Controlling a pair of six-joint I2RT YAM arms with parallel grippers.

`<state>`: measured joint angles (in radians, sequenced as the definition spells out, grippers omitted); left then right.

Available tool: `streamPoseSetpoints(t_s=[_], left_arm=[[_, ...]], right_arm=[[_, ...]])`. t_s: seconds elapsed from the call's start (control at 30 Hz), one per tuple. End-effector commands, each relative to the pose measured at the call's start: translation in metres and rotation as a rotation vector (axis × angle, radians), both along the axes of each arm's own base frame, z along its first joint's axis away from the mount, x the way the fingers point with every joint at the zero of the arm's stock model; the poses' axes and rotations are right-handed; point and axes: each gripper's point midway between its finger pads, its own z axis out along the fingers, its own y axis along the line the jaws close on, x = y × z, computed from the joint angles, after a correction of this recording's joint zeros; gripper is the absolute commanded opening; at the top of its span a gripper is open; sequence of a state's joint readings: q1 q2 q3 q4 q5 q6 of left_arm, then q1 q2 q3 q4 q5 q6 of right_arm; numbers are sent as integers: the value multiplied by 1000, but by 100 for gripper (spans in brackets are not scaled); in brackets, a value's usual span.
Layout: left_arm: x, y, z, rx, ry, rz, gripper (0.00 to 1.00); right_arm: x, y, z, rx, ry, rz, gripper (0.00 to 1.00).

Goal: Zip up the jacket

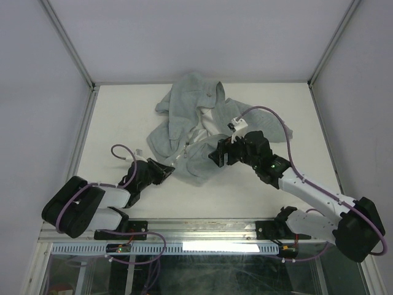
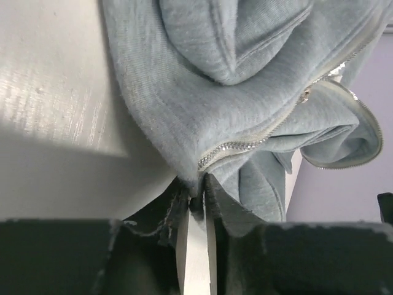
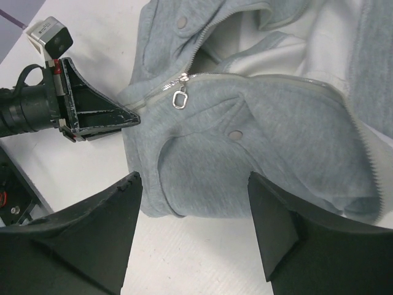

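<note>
The pale grey-green jacket point(image 1: 190, 117) lies rumpled on the white table, its whiter lining showing near the middle. My left gripper point(image 1: 170, 168) is shut on the jacket's bottom hem at the foot of the zipper; in the left wrist view point(image 2: 196, 187) the fabric is pinched between the fingers, below the zipper teeth point(image 2: 228, 149). My right gripper point(image 1: 222, 158) is open above the jacket's lower front panel point(image 3: 245, 160), holding nothing point(image 3: 194, 179). The small metal zipper pull point(image 3: 180, 98) lies low on the zipper, close to the left gripper's tip point(image 3: 126, 118).
The white table point(image 1: 123, 110) is boxed in by pale walls at the back and on both sides. A metal rail point(image 1: 202, 227) runs along the near edge by the arm bases. The right arm's purple cable point(image 1: 273, 117) loops over the jacket's right side.
</note>
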<state>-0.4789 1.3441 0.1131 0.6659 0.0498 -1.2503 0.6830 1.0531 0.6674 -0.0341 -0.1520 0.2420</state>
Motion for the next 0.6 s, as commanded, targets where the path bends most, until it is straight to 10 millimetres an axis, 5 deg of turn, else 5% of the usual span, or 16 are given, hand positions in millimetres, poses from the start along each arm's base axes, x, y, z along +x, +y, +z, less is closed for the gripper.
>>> streamPoseSetpoints(t_s=[0.0, 0.07, 0.3, 0.57], left_arm=[[22, 7, 47, -7, -210, 67, 9], [21, 11, 58, 29, -243, 61, 0], [9, 22, 113, 137, -403, 11, 0], [-4, 3, 147, 136, -492, -145, 0]], right_arm=[[2, 27, 22, 64, -93, 66, 72], [4, 35, 23, 58, -116, 86, 72], [12, 72, 36, 39, -255, 200, 72], [29, 116, 47, 62, -321, 243, 66]])
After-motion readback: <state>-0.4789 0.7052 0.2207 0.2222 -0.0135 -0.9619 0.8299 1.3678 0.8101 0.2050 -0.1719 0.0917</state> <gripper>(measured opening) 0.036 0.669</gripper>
